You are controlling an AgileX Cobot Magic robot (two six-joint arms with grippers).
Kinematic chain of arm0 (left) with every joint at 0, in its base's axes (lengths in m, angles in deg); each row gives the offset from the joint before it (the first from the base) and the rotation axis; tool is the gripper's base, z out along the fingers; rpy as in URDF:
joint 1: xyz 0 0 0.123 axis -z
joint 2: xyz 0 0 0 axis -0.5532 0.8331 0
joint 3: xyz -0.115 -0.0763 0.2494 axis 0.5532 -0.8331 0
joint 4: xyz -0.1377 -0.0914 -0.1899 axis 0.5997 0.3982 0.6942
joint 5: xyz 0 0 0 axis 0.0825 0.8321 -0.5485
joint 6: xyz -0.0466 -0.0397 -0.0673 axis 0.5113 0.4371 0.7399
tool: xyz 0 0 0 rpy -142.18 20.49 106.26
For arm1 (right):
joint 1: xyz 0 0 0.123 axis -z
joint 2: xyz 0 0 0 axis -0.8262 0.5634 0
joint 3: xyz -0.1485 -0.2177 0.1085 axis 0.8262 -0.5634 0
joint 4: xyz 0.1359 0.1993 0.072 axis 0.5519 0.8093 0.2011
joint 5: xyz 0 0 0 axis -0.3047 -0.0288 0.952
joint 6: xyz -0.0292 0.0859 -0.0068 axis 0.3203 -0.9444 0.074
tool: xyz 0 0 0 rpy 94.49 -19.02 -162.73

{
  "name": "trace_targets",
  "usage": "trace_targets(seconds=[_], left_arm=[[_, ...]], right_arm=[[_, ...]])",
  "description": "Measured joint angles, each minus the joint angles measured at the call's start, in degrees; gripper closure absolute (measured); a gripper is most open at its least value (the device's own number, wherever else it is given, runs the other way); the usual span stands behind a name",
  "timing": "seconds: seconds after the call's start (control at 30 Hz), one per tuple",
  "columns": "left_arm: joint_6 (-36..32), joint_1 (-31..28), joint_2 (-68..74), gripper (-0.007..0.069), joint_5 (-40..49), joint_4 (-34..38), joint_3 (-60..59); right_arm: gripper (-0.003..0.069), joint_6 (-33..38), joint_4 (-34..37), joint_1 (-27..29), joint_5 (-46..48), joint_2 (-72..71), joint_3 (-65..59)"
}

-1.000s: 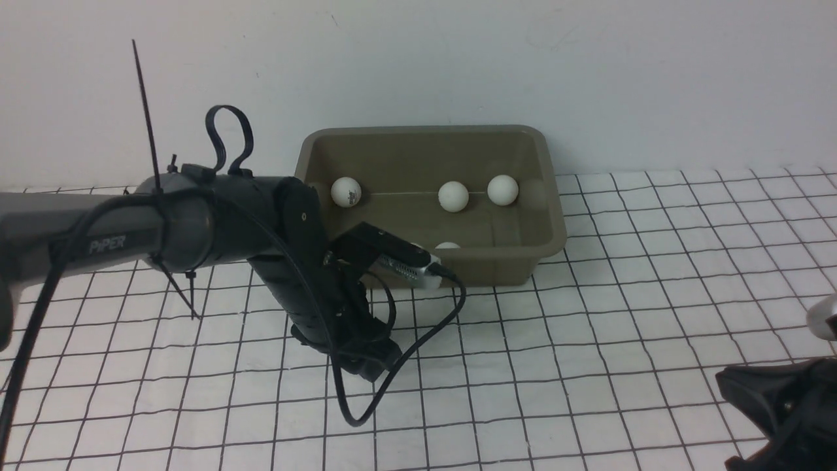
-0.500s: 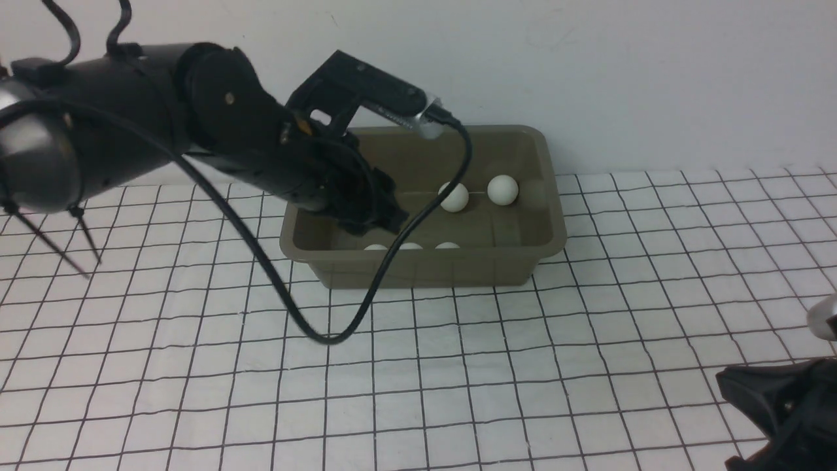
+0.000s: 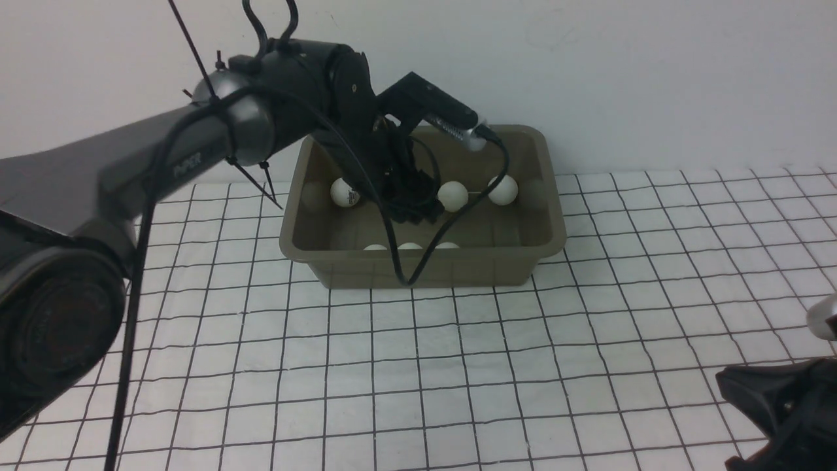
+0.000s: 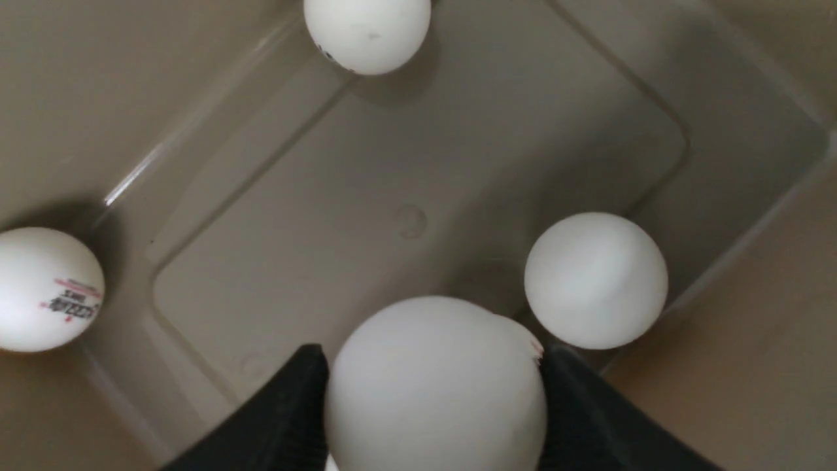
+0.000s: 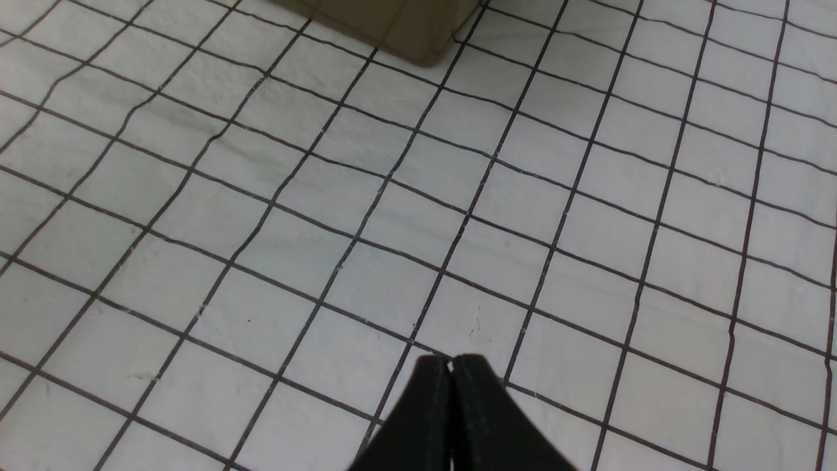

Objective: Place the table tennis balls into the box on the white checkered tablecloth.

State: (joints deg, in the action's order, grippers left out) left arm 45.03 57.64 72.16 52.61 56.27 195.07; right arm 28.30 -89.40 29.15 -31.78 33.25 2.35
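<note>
Looking forward from the front view, the left arm reached over the left rim of the box [image 3: 552,222], its left gripper [image 3: 413,203] hanging inside the tub above the middle of the floor. The box sat on the white checkered tablecloth [image 3: 458,366] at the far side of the bench, its back rim close to the wall. Three balls lay along the far wall: the logo ball [image 3: 344,192], a second ball [image 3: 452,195] and a third ball [image 3: 502,189]. Three more balls [image 3: 410,246] showed only as tops behind the near wall. The cloth in front of the box lay open. The right gripper's housing showed only at the lower right corner.

From the left wrist view, the left gripper [image 4: 435,405] was clamped on a held ball [image 4: 435,386], one black finger [image 4: 288,418] at each side, above the box floor. A loose ball [image 4: 596,280] lay just beside the held one, near a wall. The central floor [image 4: 392,222] was bare.

From the right wrist view, the right gripper [image 5: 451,409] had its fingers pressed together, holding nothing, over open cloth, with the box corner [image 5: 405,29] well apart.
</note>
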Motion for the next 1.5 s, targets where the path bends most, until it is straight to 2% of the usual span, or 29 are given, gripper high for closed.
trace_targets(seconds=[0.17, 0.37, 0.53, 0.67, 0.73, 0.9, 1.0, 1.17, 1.5], left_arm=[[0.0, 0.0, 0.33, 0.0194, 1.9, -1.45, 2.16], [0.0, 0.0, -0.87, 0.023, 8.67, -3.98, 7.26], [0.28, 0.0, -4.76, 0.0377, 16.74, -4.45, 11.59], [-0.58, 0.0, -10.91, 0.0569, 21.22, -4.01, 12.32], [-0.63, 0.0, -15.74, 0.0619, 23.36, -4.01, 12.38], [-0.63, 0.0, -24.21, 0.0629, 24.81, -2.34, 9.98], [-0.63, 0.0, -33.01, 0.0629, 25.34, 1.19, 3.8], [-0.63, 0.0, -42.44, 0.0629, 25.75, 2.99, -4.13], [-0.58, 0.0, -48.52, 0.0629, 26.46, 3.21, -5.66]], right_arm=[[0.0676, 0.0, 0.0, 0.0, 0.0, 0.0, 0.0], [0.0676, 0.0, 0.0, 0.0, 0.0, 0.0, 0.0], [0.0676, 0.0, 0.0, 0.0, 0.05, 0.0, 0.0], [0.0676, 0.0, 0.0, 0.0, 0.05, 0.0, 0.0], [0.0676, 0.0, 0.0, 0.0, 0.05, 0.0, 0.0], [0.0676, 0.0, 0.0, 0.0, 0.05, 0.0, 0.0], [0.0676, 0.0, 0.0, 0.0, 0.05, 0.0, 0.0], [0.0676, 0.0, 0.0, 0.0, 0.05, 0.0, 0.0], [0.0676, 0.0, 0.0, 0.0, 0.05, 0.0, 0.0]])
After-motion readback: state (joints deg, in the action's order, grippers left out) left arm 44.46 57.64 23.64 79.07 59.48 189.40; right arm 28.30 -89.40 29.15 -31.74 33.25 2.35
